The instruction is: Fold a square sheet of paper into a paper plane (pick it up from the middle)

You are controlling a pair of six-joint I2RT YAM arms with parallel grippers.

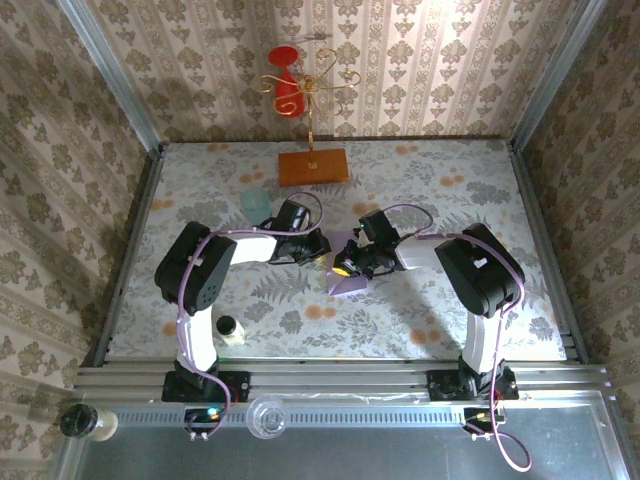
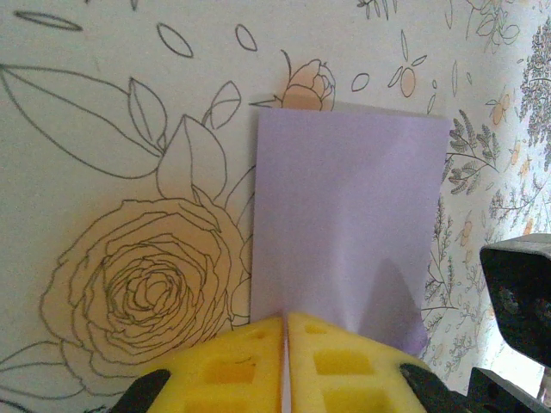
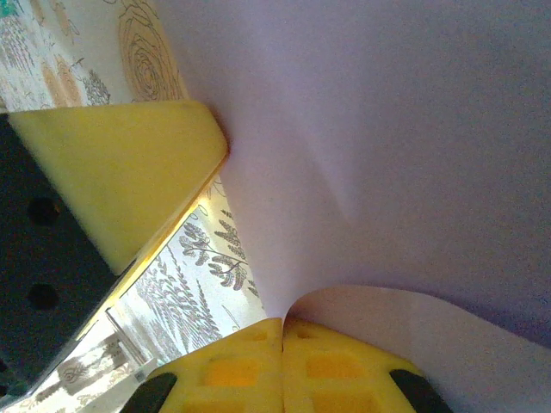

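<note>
Yellow foam pads of the right gripper (image 3: 282, 331) are pressed together at the bottom of the right wrist view. They pinch the lilac sheet of paper (image 3: 387, 129), which curls out of their seam in a rounded loop and spreads up across most of that view. The left gripper (image 2: 284, 323) is closed too, its pads meeting on the near edge of the same sheet. Seen from the left wrist, the paper is a tall rectangle over the flower-printed table (image 2: 103, 172), with a thin shadow along its far edge. From above, the two grippers meet near the middle of the table, almost touching, and the paper is between and just under them, its lower part poking out toward the arm bases. An orange-brown wooden board (image 1: 313, 166) lies at the far edge, well apart from the paper. A pale teal cup (image 1: 255, 203) stands near the left arm's wrist, and a small white bottle (image 1: 228, 330) stands by that arm's base.
</note>
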